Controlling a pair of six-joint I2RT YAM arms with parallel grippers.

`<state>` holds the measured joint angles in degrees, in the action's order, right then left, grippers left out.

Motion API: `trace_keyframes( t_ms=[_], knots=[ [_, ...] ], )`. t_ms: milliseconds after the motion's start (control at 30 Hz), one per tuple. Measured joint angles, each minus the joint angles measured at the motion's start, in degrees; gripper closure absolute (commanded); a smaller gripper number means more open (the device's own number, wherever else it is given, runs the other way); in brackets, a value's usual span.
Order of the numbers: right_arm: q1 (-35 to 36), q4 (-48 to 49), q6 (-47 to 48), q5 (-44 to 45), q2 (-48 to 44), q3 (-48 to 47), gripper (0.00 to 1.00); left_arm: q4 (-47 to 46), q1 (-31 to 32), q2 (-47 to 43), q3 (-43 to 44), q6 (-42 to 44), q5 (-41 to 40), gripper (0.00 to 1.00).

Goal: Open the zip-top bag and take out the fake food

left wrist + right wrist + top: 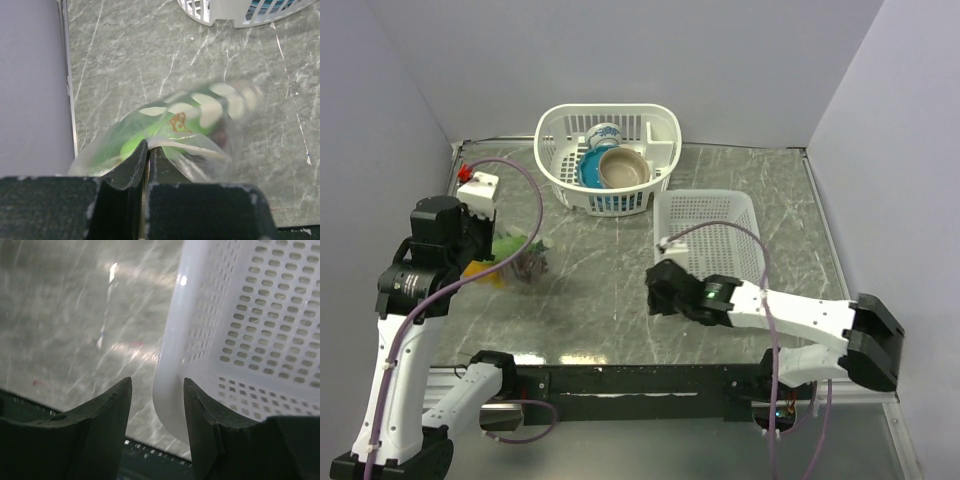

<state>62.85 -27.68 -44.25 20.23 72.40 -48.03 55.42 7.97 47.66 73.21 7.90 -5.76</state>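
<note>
Clear plastic on the zip-top bag [200, 112], printed with pale cream dots and one small orange-brown mark. Inside, bright green from the fake food [127, 147], plus a dark purplish smudge at the far side; from the top view, a flash of yellow too. Matte black on the left gripper [148, 150], same black on the right gripper [157, 385]. Grey-green marble on the table [610, 290], veined in white. Plain white for the mesh basket [260, 315], punched in rows of small holes. White again on the slatted round basket [556, 165], with a blue bowl [590, 175] and a tan-brown bowl [623, 168] inside. Lilac cables [537, 195], white-and-black arms [800, 320], pale lavender-grey walls [670, 60].
</note>
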Motion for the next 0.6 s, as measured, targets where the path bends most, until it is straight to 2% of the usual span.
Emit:
trace_keyframes(
  t_ms=[133,333,533,600],
  knots=[
    [8.7,-3.41,-0.42,2.27,11.06,-11.8,0.44,1.16,0.0,-0.04,0.39,-0.68,0.13,0.99],
    [16.96,-6.51,0.52,5.27,24.06,-29.22,0.43,2.75,0.0,-0.04,1.44,-1.33,0.46,0.99],
    [20.0,-7.56,0.31,5.55,24.94,-31.32,0.38,3.04,0.0,-0.28,1.88,-1.29,1.09,0.99],
    [20.0,-7.48,0.02,5.92,24.41,-30.27,0.32,3.06,0.0,-0.31,1.88,-1.29,1.38,0.99]
  ],
)
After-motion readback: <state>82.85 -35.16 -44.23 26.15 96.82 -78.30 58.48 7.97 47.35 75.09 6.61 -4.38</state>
